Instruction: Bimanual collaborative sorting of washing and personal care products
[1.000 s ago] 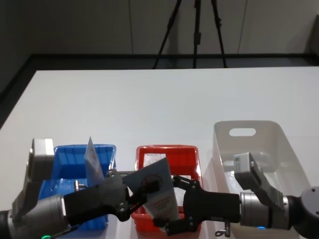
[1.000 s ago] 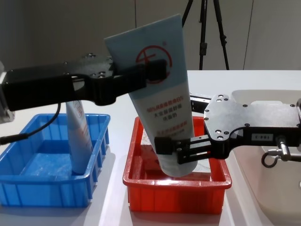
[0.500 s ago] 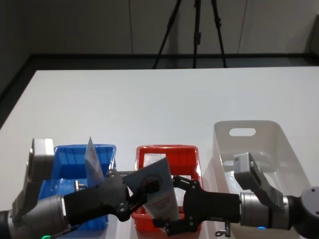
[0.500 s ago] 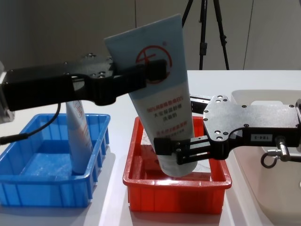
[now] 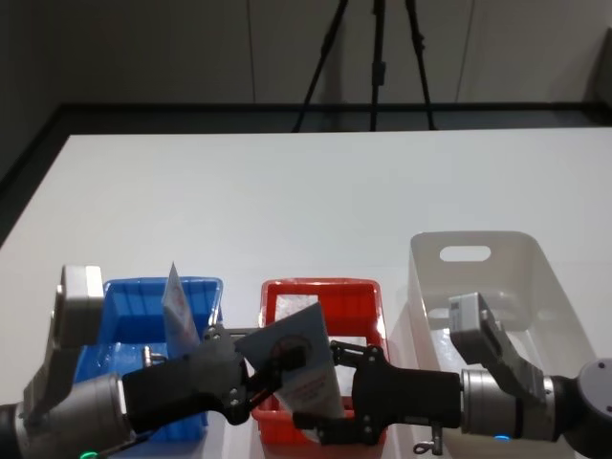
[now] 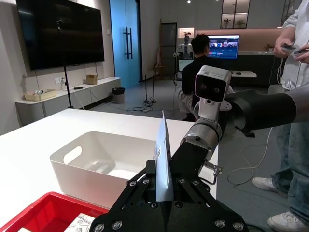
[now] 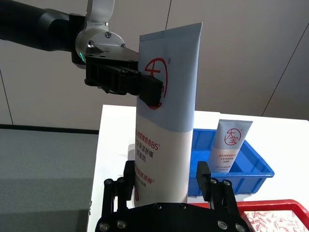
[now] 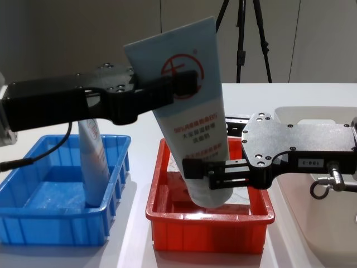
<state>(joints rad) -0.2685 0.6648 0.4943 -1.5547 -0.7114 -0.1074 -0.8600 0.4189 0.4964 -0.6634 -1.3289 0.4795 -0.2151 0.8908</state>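
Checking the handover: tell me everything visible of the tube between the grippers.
The pale-blue tube, soft plastic by its look, bears a red circle logo and red text. It stands nearly upright, crimped end up, over the red bin. The left gripper clamps it at the logo; the right gripper's open fingers flank its lower end.

The right gripper (image 8: 207,172) hides a band of the held tube (image 8: 189,120) near its lower end. The left arm (image 8: 61,103) covers the top of the second tube (image 8: 93,162) in the blue bin (image 8: 33,229).
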